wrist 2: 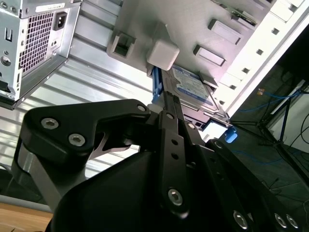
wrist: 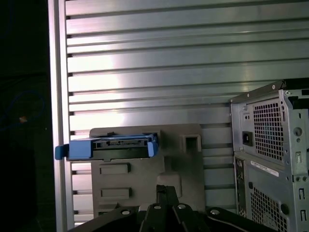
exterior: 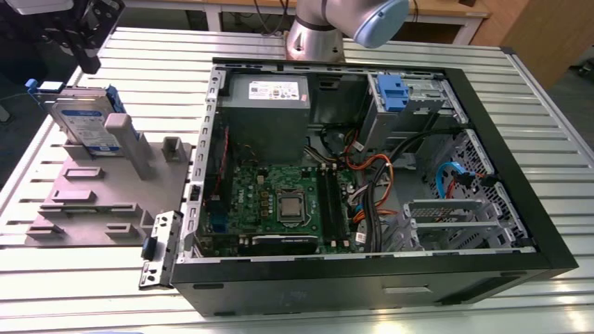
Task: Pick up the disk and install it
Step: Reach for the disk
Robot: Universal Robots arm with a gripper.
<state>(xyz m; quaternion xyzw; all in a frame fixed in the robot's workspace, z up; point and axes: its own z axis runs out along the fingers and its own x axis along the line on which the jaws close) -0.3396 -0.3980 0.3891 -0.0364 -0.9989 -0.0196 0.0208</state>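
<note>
Beside case (exterior: 371, 282) on bench (exterior: 83, 296): disk (exterior: 85, 122) leans in grey holder (exterior: 93, 195); gripper (wrist: 165, 189) near, pressed together, empty. Risk: approaching unopened could knock disk over.

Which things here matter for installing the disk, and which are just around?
Job: disk, standing in the grey holder; gripper near it; open computer case.
Just around: power supply, circuit board, orange cables, slatted table.

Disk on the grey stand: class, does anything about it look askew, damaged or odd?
The disk stands tilted on its edge in the grey stand, propped beside a post. That looks deliberate; no damage shows.
</note>
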